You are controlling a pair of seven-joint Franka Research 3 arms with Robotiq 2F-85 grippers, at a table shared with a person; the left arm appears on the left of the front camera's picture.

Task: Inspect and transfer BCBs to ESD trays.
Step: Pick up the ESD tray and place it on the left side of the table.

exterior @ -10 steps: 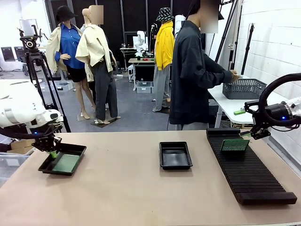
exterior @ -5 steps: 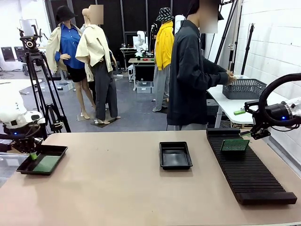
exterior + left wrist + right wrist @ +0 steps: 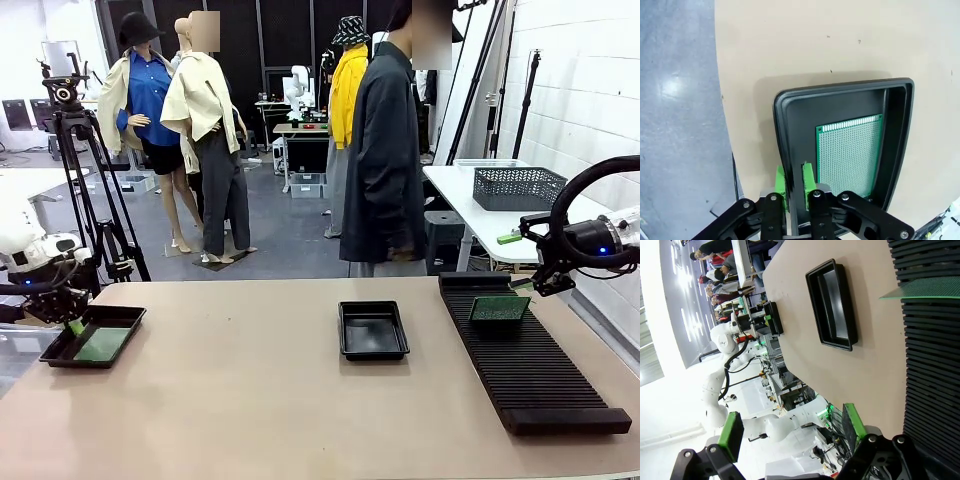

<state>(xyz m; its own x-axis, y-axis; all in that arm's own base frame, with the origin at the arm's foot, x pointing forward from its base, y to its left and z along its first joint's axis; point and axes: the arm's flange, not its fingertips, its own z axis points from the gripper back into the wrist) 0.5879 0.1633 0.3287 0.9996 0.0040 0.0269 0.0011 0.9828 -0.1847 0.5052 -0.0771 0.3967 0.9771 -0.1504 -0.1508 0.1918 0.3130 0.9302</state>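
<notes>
At lower left, the left gripper (image 3: 794,176) pinches the rim of one black tray (image 3: 782,130) holding a green board (image 3: 847,150). A second tray (image 3: 346,330) sits mid-frame. At right, the right gripper (image 3: 790,426) gapes wide, empty, near a second board (image 3: 499,308) on the slotted rack (image 3: 540,380).

The front view is lit brightly and evenly from above; only faint, soft shadows are thrown on the beige tabletop (image 3: 250,400), and a pale sheen is seen inside the glossy black plastic middle tray (image 3: 373,329). In the left wrist view a soft shadow is cast beside the shallow black left tray (image 3: 840,102), and glare is spread over the polished grey floor (image 3: 675,85). The right wrist view is blown out white at its left edge, with straight lines bent.
</notes>
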